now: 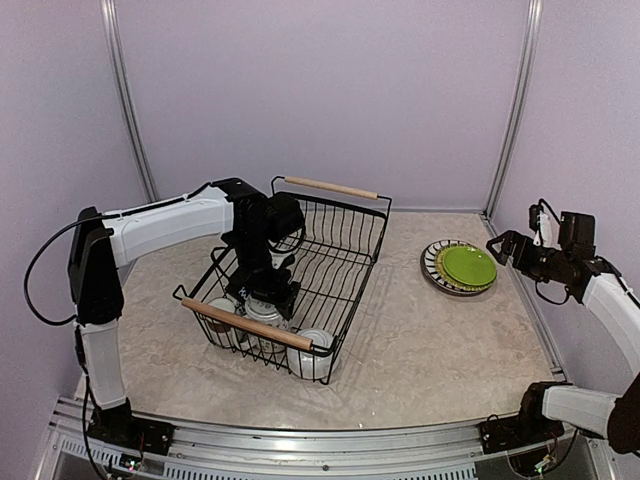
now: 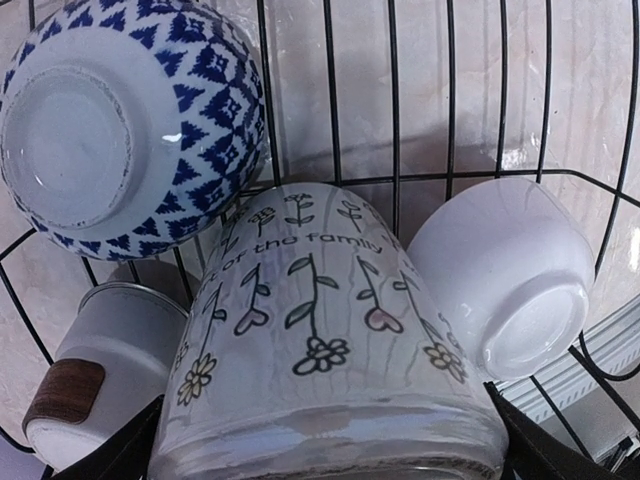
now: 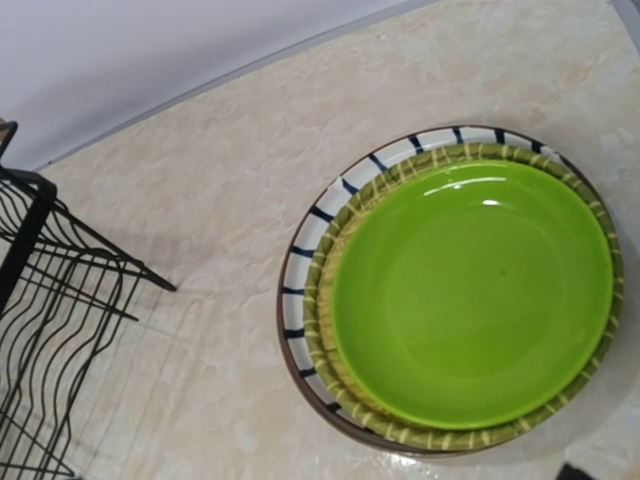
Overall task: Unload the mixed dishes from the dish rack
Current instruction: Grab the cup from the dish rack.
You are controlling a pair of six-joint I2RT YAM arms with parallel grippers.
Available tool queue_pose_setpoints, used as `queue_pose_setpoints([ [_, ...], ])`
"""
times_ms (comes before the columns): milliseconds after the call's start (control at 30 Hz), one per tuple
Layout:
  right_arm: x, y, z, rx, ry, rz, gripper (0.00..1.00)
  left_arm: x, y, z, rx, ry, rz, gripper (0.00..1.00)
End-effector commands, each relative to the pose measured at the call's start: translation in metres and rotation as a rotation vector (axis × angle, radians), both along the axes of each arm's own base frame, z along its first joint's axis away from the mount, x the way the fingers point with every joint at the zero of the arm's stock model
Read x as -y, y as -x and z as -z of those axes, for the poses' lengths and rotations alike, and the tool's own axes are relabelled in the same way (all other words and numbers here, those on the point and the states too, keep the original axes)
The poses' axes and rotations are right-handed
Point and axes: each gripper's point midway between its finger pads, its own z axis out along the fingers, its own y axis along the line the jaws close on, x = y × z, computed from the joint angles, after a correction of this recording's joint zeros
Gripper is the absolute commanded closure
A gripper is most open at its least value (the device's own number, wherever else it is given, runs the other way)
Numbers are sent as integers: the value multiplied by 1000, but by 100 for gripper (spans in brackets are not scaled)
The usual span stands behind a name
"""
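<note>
Mug of white ceramic with drawn flowers sits between left pincer tips, grip unclear; right pincer stands wide.

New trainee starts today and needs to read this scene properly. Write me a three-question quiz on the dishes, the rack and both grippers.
1. True or false: the lime green plate lies on top of the striped plate, on the table outside the dish rack.
2. Pick one. The left gripper is: A, over the plates; B, down inside the dish rack with a flowered mug between its fingers; C, parked off the table.
3. Fill in: the right gripper hovers near the plates, holding nothing, its jaws ____.

Key: 1 true; 2 B; 3 open.
</note>
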Motion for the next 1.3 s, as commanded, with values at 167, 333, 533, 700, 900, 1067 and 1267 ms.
queue_pose_setpoints([
  [167, -9, 0, -1, 4, -18, -22, 0, -6, 3, -9, 18, -24, 15, 31],
  [333, -10, 0, -4, 9, -18, -23, 0, -7, -3, -28, 73, -8, 15, 45],
  [533, -14, 0, -2, 0, -28, -28, 0, -5, -13, -61, 164, 42, 17, 59],
  [700, -20, -2, -5, 1, -36, -38, 0, -4, -24, -89, 233, 104, 9, 67],
  [900, -43, -8, -12, 14, -86, -78, 0, 2, -46, -140, 339, 284, -27, 78],
  [1067, -91, -15, -30, 53, -146, -179, 0, 11, -67, -200, 422, 566, -68, 81],
  [1267, -181, -14, -63, 130, -271, -384, 0, 16, -80, -263, 464, 896, -95, 82],
])
